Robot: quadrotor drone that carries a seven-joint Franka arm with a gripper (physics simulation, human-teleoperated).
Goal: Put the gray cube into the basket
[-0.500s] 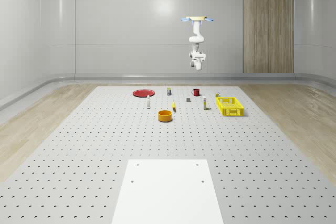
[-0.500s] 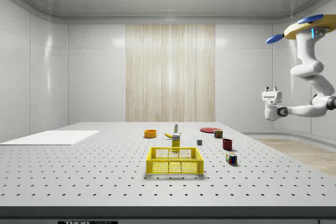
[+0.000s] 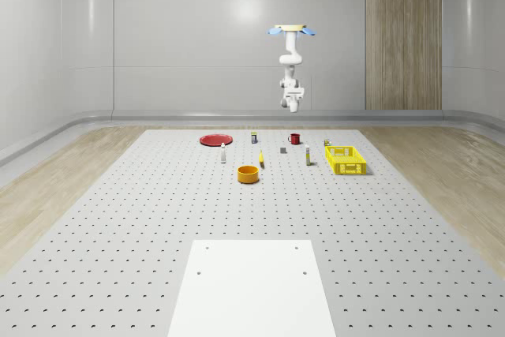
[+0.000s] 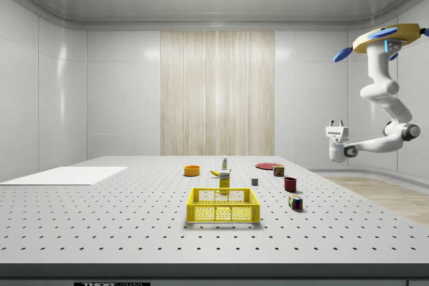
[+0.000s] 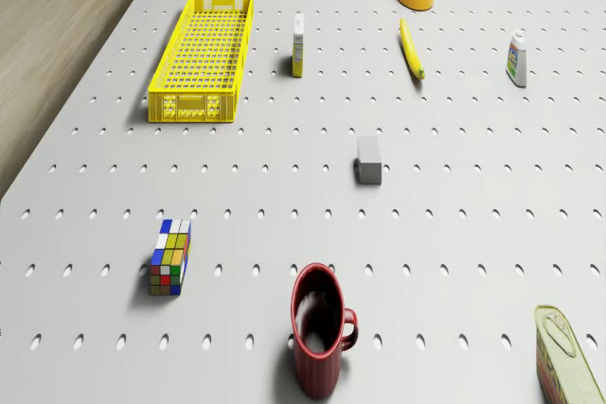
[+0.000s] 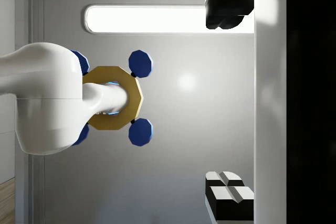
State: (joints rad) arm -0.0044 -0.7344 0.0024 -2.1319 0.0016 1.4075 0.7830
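The gray cube [image 5: 368,159] sits centre frame on the surface [image 5: 473,215], well apart from the basket [image 5: 203,54], mug [image 5: 319,330] and Rubik's cube [image 5: 170,256]. The drone [image 4: 385,35] hovers high at the side view's right, its end effector [image 4: 334,126] pointing upward; I cannot tell its grip

Perforated table [image 5: 492,224] carries gray cube [image 5: 369,159], basket [image 5: 204,54].

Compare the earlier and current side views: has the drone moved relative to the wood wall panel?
Yes. The drone now hovers nearer the wood wall panel, toward the side view's left, and slightly lower; its gripper moved the same way.
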